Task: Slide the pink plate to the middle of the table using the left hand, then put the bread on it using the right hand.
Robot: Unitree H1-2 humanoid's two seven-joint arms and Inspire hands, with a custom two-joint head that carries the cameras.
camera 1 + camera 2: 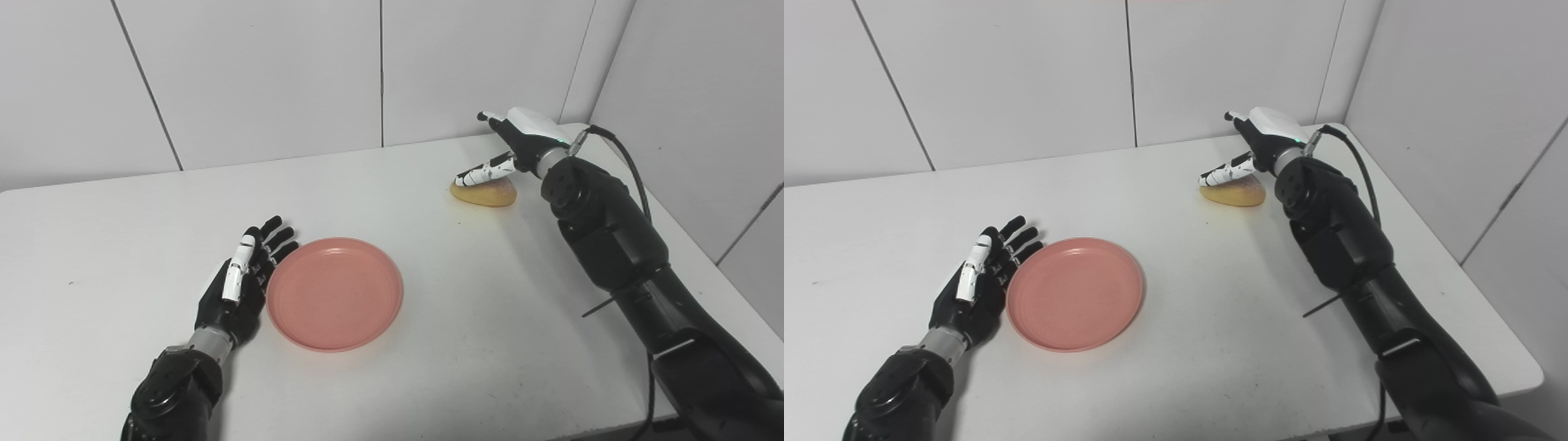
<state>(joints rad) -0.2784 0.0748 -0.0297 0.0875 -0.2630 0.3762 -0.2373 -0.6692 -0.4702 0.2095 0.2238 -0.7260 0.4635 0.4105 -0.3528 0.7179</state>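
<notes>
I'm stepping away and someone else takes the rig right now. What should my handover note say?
Left hand: open, flat against the left rim of the pink plate, holding nothing.
Right hand: over the bread, fingers spread above it, not closed on it.
Plate sits empty near the middle of the table; bread lies at the far right.
Done: plate appears placed.
Left: grasp the bread, carry it to the plate, set it down.

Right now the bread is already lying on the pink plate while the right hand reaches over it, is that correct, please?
Not quite: the bread lies on the bare table, well apart from the pink plate, as the left eye view shows. The right hand does reach over it.
</notes>
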